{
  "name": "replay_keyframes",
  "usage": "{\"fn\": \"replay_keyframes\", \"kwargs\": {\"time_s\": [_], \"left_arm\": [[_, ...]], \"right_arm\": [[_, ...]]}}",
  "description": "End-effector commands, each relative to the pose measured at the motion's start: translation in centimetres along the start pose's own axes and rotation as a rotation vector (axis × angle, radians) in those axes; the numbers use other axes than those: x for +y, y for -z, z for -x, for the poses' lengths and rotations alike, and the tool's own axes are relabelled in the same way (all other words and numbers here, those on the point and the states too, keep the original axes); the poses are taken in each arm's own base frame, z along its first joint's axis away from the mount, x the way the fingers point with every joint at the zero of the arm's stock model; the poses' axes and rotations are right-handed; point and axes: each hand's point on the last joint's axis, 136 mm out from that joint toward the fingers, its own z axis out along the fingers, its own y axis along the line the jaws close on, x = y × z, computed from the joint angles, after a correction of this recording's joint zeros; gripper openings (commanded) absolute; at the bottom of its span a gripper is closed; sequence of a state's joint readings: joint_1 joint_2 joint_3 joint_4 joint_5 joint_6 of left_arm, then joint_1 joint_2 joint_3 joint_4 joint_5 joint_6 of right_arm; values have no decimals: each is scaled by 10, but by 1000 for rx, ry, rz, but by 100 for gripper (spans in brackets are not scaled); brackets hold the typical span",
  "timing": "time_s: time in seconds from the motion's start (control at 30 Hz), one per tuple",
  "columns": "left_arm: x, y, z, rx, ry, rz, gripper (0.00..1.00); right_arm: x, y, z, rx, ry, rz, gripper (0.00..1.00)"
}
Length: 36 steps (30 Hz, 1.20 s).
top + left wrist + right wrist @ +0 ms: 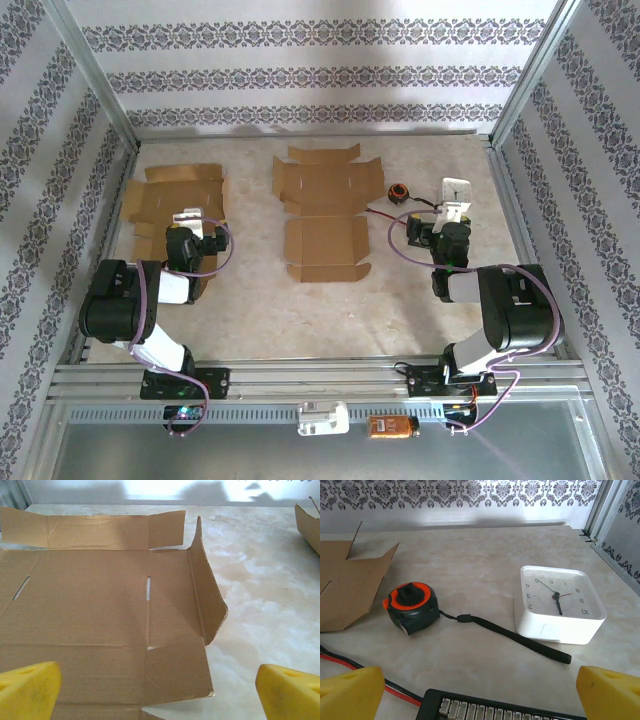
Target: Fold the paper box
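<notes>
- Currently, the left gripper [159,690] is spread wide with nothing pinched. Its yellow fingertips [27,690] are seen above the near edge of the left blank [90,605], a flat cardboard sheet lying well to the left of the centre blank [322,215].
- Likewise, the right gripper [480,692] is spread wide and empty. It is held to the right of the centre blank and is faced toward a tape measure [411,607] and a clock [559,605], not toward cardboard.
- The paper box is found unfolded on the table [400,300] as these two blanks. Which one is meant cannot be told, and no fold is judged to be done yet.
- On the left blank, the side flap [207,595] nearest the centre blank is raised, and the far flap is tilted up too.
- A thin flat panel may be missed by wide jaws. If the fingertips are lowered onto the sheet rather than under an edge, it would likely be pushed along the smooth table instead of lifted.
- A raised flap could be crushed or creased off its score line if it is pressed from above.
- The tape measure, lying just right of the centre blank, could be knocked or its strap [520,640] snagged if the right gripper is swept toward the cardboard.
</notes>
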State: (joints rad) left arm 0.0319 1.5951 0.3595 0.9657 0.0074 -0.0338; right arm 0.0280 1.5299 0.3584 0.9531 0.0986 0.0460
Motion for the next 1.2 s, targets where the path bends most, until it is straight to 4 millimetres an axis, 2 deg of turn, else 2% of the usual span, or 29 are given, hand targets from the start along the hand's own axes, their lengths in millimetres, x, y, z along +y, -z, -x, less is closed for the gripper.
{"fn": "replay_keyframes", "kwargs": {"time_s": [0.0,0.3,0.4,0.53,0.6,0.67,0.73,0.83,0.9,1.03,1.17], "left_arm": [[-7,-2,9,-21,-9,-29,99],[-4,0,9,-33,4,-11,99],[3,8,12,-73,17,25,99],[17,30,34,-105,51,99,100],[20,39,50,-46,112,121,99],[16,50,72,-14,258,106,100],[2,54,87,41,429,39,100],[-41,48,104,196,583,-128,100],[-72,36,106,301,611,-197,100],[-123,-16,85,528,547,-233,100],[-159,-77,69,643,496,-245,99]], "right_arm": [[3,-2,7,-18,4,25,98],[3,-2,7,-18,2,34,98],[5,-1,9,-24,0,48,98],[11,13,41,2,25,54,98],[8,21,59,35,-81,37,98],[22,27,76,81,-211,119,98],[49,27,82,173,-325,246,98],[86,19,92,341,-448,388,98],[103,12,89,456,-473,430,98],[134,-6,92,622,-479,492,98],[166,-3,89,705,-474,579,98]]}}
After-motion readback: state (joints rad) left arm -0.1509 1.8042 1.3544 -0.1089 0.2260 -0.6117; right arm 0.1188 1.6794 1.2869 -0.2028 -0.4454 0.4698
